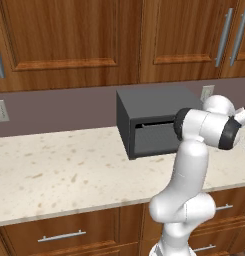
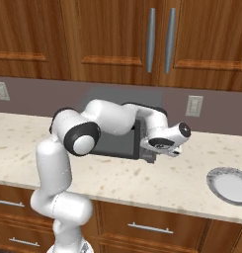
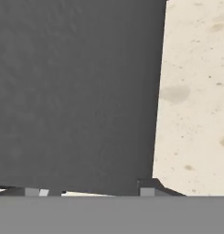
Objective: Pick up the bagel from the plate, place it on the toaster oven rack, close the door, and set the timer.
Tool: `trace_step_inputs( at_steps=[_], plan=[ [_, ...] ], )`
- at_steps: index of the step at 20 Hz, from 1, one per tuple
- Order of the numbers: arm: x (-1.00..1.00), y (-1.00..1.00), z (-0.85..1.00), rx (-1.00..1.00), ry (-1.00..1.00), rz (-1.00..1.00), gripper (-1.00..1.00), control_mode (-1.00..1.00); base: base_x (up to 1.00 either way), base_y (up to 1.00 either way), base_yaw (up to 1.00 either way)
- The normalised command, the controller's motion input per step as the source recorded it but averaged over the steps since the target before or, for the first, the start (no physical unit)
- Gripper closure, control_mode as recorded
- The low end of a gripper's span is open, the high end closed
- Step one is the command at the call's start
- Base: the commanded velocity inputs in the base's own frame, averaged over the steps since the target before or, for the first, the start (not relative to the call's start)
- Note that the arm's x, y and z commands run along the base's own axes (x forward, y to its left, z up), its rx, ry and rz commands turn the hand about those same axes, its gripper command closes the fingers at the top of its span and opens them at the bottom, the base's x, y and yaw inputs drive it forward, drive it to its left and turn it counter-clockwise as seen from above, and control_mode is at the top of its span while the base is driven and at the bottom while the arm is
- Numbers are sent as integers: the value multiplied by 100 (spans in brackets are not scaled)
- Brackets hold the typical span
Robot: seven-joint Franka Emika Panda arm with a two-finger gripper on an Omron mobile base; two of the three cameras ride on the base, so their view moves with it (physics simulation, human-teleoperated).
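Note:
The dark grey toaster oven [image 1: 149, 107] stands on the counter against the back wall. Its door [image 1: 154, 141] stands almost upright, with a thin dark gap along its top edge. My arm crosses in front of the oven [image 2: 117, 143], and my gripper [image 2: 150, 157] hangs low at the oven's front right corner, just above the counter. In the hand view the gripper [image 3: 91, 191] is open, its fingertips [image 3: 147, 188] wide apart with nothing between them, close to a flat dark grey panel [image 3: 77, 91]. The bagel and the rack are hidden. The plate [image 2: 230, 185] lies bare.
The speckled beige counter [image 1: 59, 170] runs wide to the oven's left. Wooden wall cabinets [image 2: 112, 34] hang above, and drawers [image 2: 147, 227] sit below the counter edge. Wall outlets [image 2: 193, 105] flank the oven. The plate lies near the counter's front right edge.

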Motion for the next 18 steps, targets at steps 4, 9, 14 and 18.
trace_step_inputs(
  at_steps=[4, 9, 14, 18],
  plan=[
    [60, -58, 0, 24, 0, 0, 100, -100, 0, 0, 0],
    [42, -58, 0, 23, 0, 0, 100, -100, 0, 0, 0],
    [31, -50, 0, 21, 0, 0, 100, -100, 0, 0, 0],
    [24, -34, 0, 15, 0, 0, 100, -100, 0, 0, 0]
  ],
)
